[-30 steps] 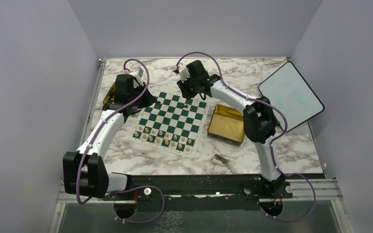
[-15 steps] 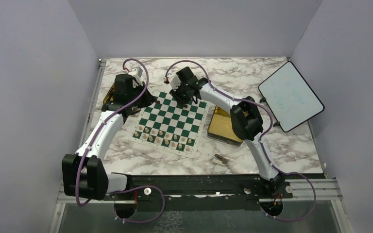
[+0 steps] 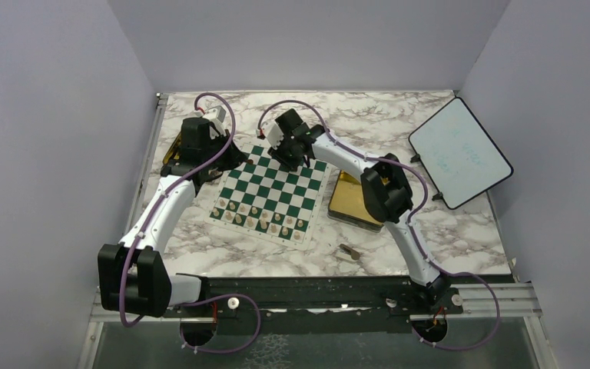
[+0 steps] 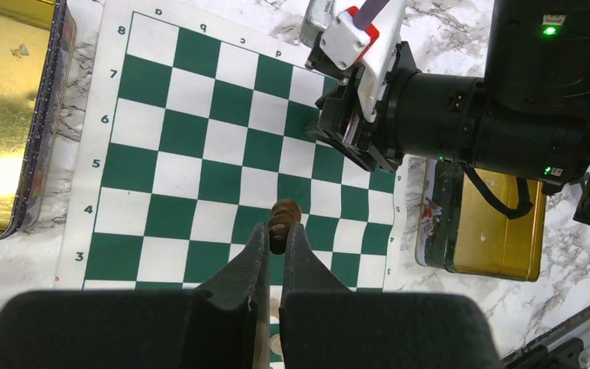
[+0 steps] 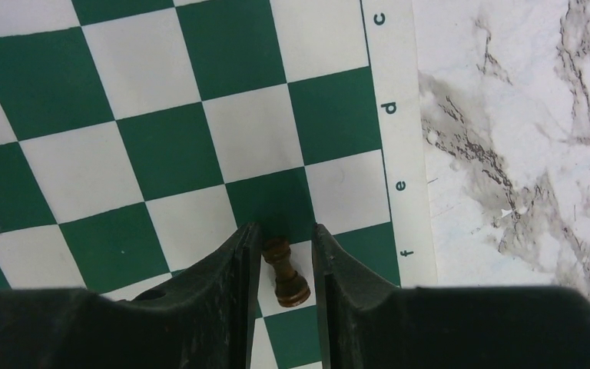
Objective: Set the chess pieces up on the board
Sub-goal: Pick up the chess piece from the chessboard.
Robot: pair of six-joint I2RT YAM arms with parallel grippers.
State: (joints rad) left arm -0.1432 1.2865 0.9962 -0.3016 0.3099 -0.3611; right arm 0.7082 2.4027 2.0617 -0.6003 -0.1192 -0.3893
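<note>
Near side of the board (image 3: 273, 188) already filled with pale pieces (image 3: 265, 221); dark rows almost all missing. Left gripper (image 4: 275, 244) clenched on a dark piece (image 4: 283, 223), right gripper (image 5: 284, 257) around a dark pawn (image 5: 286, 278) near file e, grasp unclear.

Robot lab test cell, plain grey partition walls (image 3: 54, 115), marble-patterned table (image 3: 399, 115), aluminium rail (image 3: 499, 296)

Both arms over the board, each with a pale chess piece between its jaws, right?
Not pale. The left wrist view shows a dark brown piece clamped in the left gripper, and the right wrist view shows another dark brown piece between the right gripper's jaws. Both arms are over the board.
</note>
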